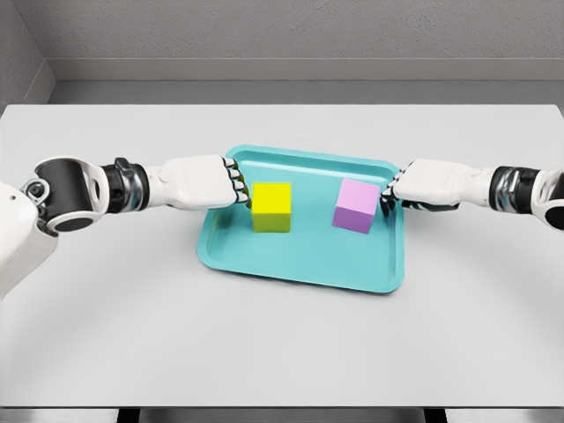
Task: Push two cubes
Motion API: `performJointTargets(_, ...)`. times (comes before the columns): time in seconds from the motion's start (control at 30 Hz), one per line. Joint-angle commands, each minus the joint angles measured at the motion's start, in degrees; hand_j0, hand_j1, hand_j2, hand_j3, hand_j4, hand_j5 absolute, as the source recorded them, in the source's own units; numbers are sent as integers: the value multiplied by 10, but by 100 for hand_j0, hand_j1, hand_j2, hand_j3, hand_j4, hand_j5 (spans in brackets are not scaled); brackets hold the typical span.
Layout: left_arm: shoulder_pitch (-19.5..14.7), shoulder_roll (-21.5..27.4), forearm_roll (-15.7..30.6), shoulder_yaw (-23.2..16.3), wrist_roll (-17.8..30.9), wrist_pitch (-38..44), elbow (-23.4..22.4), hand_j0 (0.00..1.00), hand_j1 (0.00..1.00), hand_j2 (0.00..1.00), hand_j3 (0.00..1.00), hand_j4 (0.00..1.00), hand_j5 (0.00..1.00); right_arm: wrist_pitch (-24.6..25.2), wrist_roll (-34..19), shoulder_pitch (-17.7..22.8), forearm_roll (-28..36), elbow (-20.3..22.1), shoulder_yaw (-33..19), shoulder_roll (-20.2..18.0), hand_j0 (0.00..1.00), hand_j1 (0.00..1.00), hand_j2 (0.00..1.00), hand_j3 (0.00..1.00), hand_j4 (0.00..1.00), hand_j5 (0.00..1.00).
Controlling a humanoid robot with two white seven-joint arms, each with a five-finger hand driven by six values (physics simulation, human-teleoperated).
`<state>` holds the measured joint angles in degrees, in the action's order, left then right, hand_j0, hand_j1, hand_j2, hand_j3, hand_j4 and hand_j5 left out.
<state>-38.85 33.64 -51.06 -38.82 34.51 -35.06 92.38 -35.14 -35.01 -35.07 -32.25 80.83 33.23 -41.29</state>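
A yellow cube (pixel 272 206) and a pink-purple cube (pixel 357 206) stand apart inside a teal tray (pixel 300 263) at the table's middle. My left hand (pixel 236 187) reaches in from the left, its curled fingertips against the yellow cube's left face. My right hand (pixel 389 195) comes in from the right, its curled fingertips against the pink cube's right side. Neither hand grasps anything. A gap about one cube wide separates the two cubes.
The grey table (pixel 282 344) stretches wide around the tray, with its front edge near the bottom of the view. A grey wall rises behind the table's far edge.
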Motion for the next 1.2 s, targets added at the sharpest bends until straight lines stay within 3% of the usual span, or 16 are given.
performJointTargets(0.0, 0, -3, 1, 1, 1, 1, 0, 81, 81, 81, 81, 81, 81, 1, 0, 0, 3, 0, 1, 2, 50, 50, 50, 50, 50, 50)
performJointTargets(0.3, -3, -15, -4, 1, 2, 1, 0, 80, 80, 80, 80, 80, 80, 1, 0, -5, 2, 1, 4, 29, 50, 50, 50, 50, 50, 50)
performJointTargets(0.7, -4, -31, -5, 1, 5, 1, 0, 80, 80, 80, 80, 80, 80, 1, 0, -4, 2, -1, 1, 21, 50, 50, 50, 50, 50, 50)
performJointTargets(1.17, -4, -43, -20, -1, 5, 1, 0, 80, 80, 80, 80, 80, 80, 1, 0, -19, 1, -39, 4, 46, 50, 50, 50, 50, 50, 50)
